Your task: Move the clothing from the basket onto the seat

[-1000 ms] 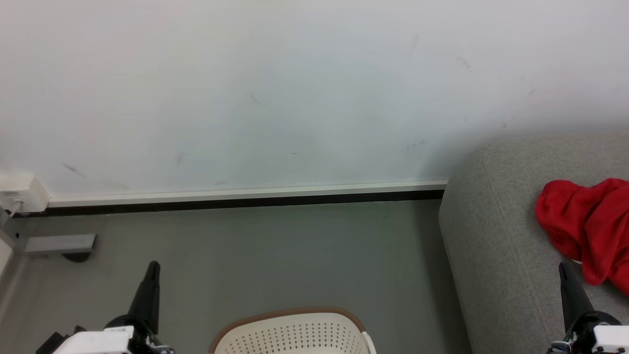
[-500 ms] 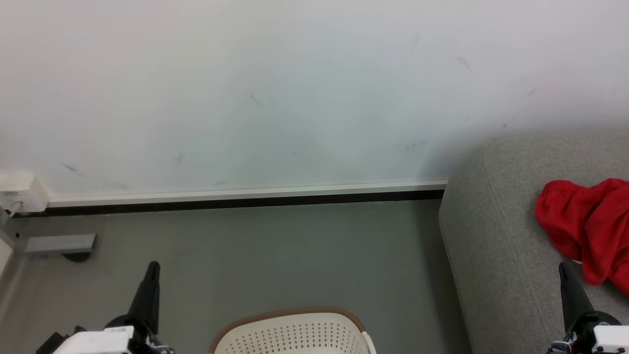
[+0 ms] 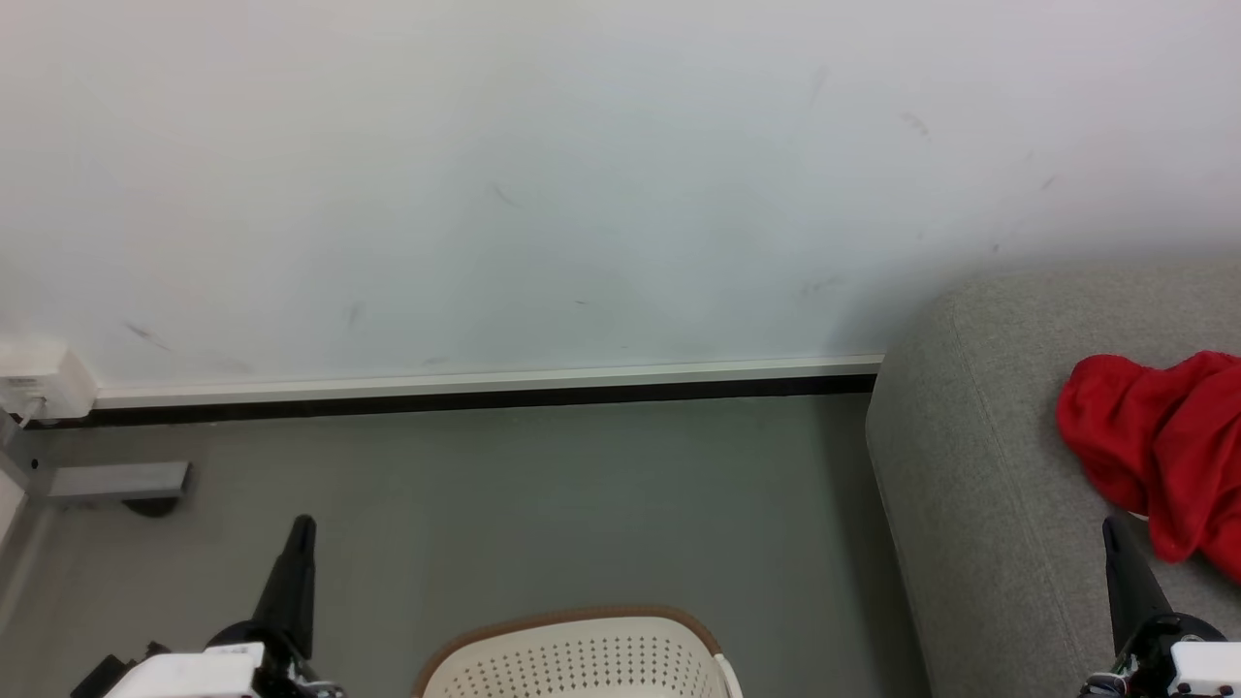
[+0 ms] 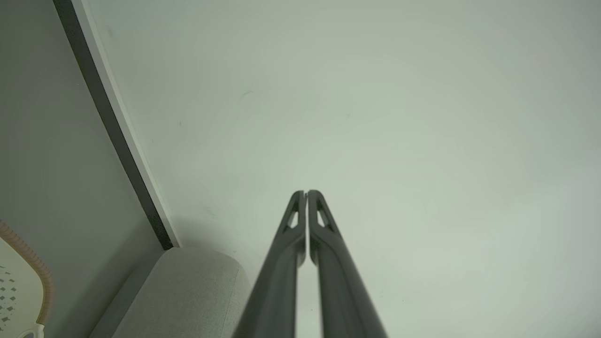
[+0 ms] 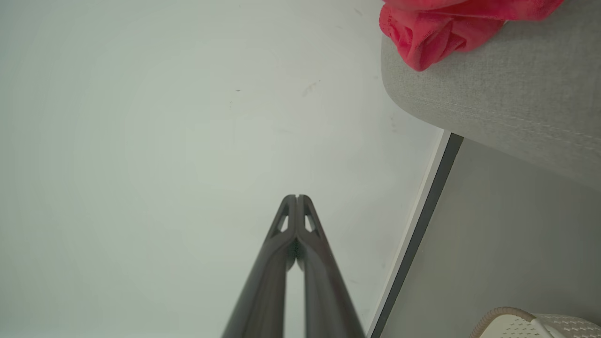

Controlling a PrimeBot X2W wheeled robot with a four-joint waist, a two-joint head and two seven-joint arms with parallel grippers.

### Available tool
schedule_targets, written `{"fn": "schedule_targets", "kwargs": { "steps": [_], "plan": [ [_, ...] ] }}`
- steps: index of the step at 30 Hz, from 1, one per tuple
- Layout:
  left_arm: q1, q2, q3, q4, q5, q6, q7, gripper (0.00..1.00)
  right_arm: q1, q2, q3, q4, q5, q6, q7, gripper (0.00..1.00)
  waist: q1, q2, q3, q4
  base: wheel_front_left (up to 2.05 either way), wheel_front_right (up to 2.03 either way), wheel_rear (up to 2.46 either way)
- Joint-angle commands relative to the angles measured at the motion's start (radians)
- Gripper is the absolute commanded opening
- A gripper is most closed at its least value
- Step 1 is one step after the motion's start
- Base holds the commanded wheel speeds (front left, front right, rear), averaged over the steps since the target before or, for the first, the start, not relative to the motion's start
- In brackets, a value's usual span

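The red clothing [image 3: 1163, 446] lies crumpled on the grey seat [image 3: 979, 485] at the right edge of the head view; the right wrist view has the clothing [image 5: 436, 28] at its top, on the seat [image 5: 516, 103]. The cream basket [image 3: 577, 659] with its brown rim stands on the floor at the bottom centre. My left gripper [image 3: 302, 528] is shut and empty at the lower left, left of the basket. My right gripper [image 3: 1112, 531] is shut and empty over the seat, just left of the clothing. In each wrist view, the left gripper [image 4: 306, 193] and the right gripper [image 5: 296, 197] have their tips together.
A white wall with a pale skirting board [image 3: 485, 380] runs behind the grey floor [image 3: 543, 504]. A grey metal foot [image 3: 116, 480] and a white box [image 3: 39, 378] sit at the far left. The basket rim [image 4: 28, 258] and the seat corner [image 4: 188, 291] appear in the left wrist view.
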Motion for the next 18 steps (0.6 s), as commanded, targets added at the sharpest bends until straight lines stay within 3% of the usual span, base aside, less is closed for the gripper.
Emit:
{"fn": "schedule_targets", "kwargs": {
  "steps": [1,18],
  "plan": [
    [-0.008,0.007,0.003,-0.001,-0.014,-0.007,0.004,0.00,-0.012,0.001,-0.005,-0.005,-0.008,-0.002,0.003,0.00,0.0000,0.0000,0.000,0.000,0.00,0.00,0.00],
    [-0.008,0.007,0.002,-0.001,-0.014,-0.007,0.004,0.00,-0.012,0.001,-0.005,-0.005,-0.008,-0.002,0.004,0.00,0.0000,0.0000,0.000,0.000,0.00,0.00,0.00]
  ]
}}
